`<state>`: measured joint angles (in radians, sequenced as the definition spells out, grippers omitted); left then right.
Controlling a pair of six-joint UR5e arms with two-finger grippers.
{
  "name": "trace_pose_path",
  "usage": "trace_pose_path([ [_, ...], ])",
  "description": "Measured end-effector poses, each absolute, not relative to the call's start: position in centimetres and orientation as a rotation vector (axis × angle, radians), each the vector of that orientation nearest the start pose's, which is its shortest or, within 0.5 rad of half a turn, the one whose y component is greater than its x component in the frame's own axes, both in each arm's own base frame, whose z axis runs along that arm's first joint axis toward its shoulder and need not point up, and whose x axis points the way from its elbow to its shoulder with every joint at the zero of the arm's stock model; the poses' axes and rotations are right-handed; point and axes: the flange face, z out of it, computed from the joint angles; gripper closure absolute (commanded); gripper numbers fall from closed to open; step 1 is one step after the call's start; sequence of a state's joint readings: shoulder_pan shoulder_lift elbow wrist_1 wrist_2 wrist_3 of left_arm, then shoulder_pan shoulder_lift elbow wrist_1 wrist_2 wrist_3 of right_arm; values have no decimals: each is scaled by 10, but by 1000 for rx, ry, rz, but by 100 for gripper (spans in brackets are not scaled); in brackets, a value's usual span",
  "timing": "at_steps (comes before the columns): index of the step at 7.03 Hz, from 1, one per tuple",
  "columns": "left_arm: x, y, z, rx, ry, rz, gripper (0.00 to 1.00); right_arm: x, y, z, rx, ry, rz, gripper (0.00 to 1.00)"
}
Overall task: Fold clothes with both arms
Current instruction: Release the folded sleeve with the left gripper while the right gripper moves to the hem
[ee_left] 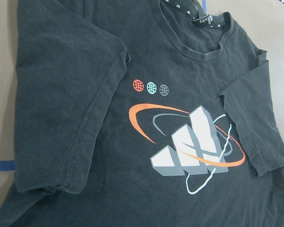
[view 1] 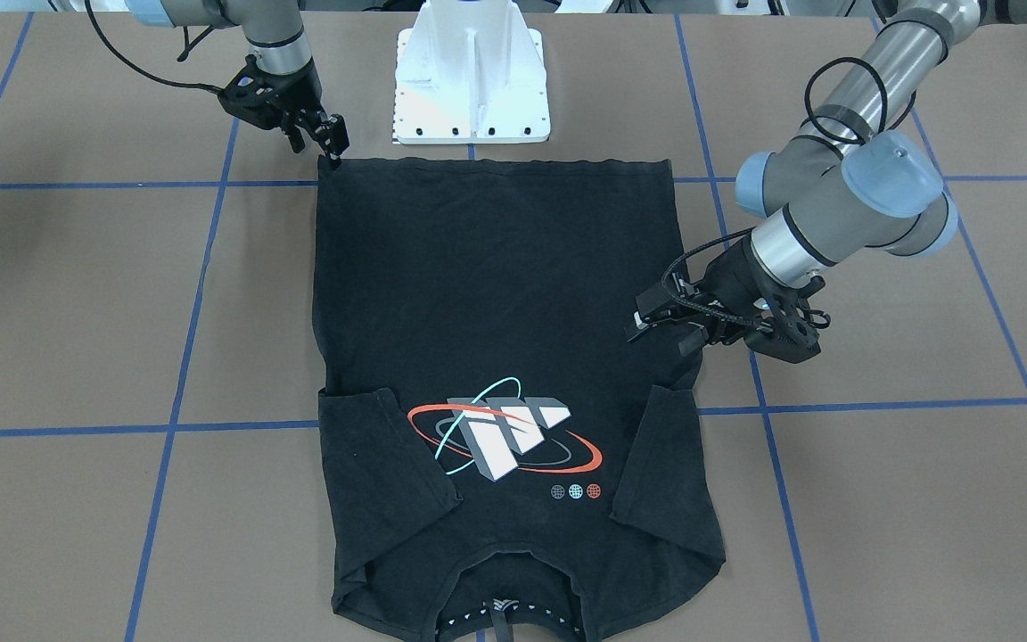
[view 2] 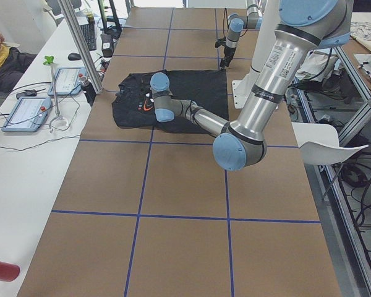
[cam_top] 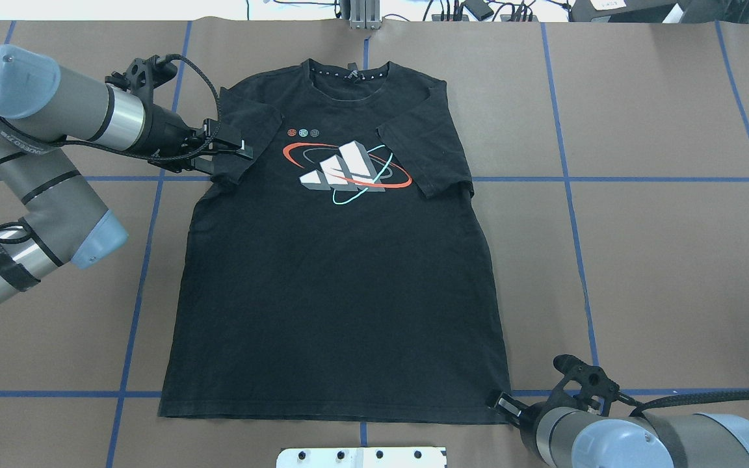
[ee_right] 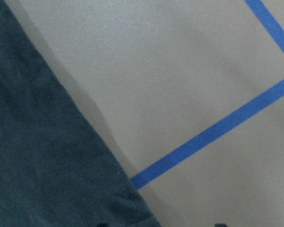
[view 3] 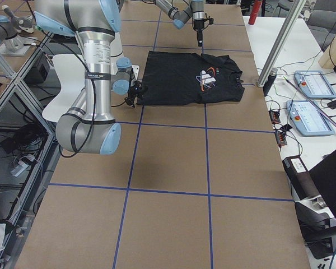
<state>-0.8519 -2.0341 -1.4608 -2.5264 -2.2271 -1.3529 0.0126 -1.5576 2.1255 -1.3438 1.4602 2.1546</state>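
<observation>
My two arms look alike: silver-grey tubes with light blue joint caps. The left arm (cam_top: pixel 56 110) is at nine o'clock overhead, the right arm (cam_top: pixel 673 442) at five. Each ends in a black two-finger gripper (white tips show on the left gripper (cam_top: pixel 236 148); right gripper (view 1: pixel 332 152)) fed by a braided black cable (cam_top: pixel 725 393). A black band (cam_top: pixel 7 273) wraps the left forearm.

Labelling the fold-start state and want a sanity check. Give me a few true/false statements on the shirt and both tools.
1. The T-shirt lies flat with the print facing up. True.
2. The sleeves are spread out to the sides. False: both are folded in over the front.
3. The right tool is at a corner of the hem. True.
4. The left tool is at the collar. False: it is by the folded sleeve on its own side, away from the collar.
</observation>
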Motion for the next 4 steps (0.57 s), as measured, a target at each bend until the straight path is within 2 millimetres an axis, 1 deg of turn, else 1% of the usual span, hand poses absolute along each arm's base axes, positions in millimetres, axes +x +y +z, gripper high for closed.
trace_pose_path([
  [1,381,-544,332,160,1354,-105,1,-476,-148,375,-127,-804,604,21],
  [3,382,-543,333,160,1352,-105,1,-477,-145,375,-129,-803,600,47],
  [4,383,-543,333,159,1352,-104,1,-477,-145,375,-127,-804,600,62],
])
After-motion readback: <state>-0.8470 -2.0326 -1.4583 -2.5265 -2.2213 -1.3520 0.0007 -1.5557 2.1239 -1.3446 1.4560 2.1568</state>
